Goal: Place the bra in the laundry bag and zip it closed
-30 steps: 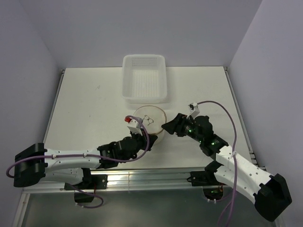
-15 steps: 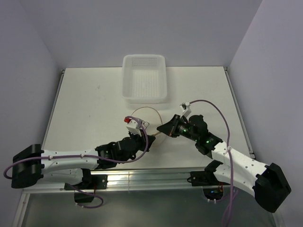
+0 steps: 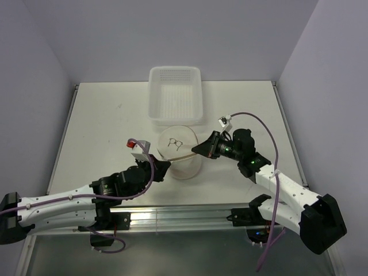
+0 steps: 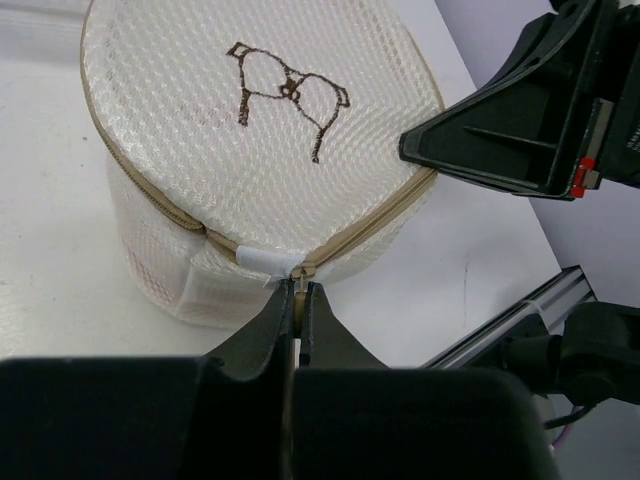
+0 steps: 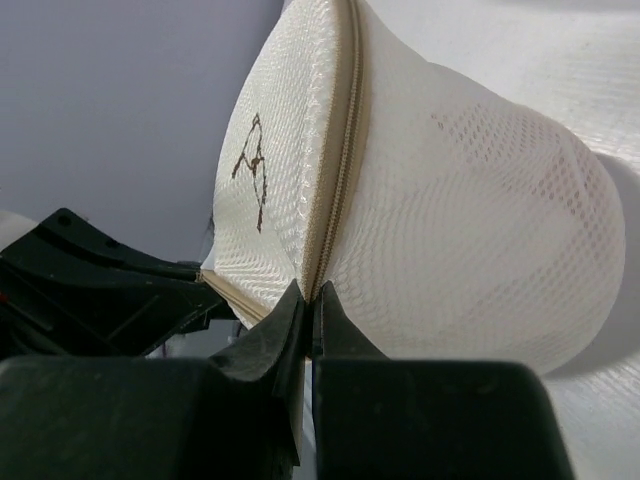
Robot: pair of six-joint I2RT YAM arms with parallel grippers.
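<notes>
Centrally, laundry bag (image 3: 181, 150) between left hand (image 3: 164, 165), right hand (image 3: 198, 152)

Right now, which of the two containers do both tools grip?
The round mesh laundry bag, pinched at its zip seam; the rectangular white basket behind is held by neither.

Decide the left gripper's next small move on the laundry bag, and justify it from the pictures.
Probably open the left gripper and back off: it pinches the zip pull right against the white end tab, and the laundry bag seam looks closed wherever visible, while the right gripper pinches the rim.
</notes>
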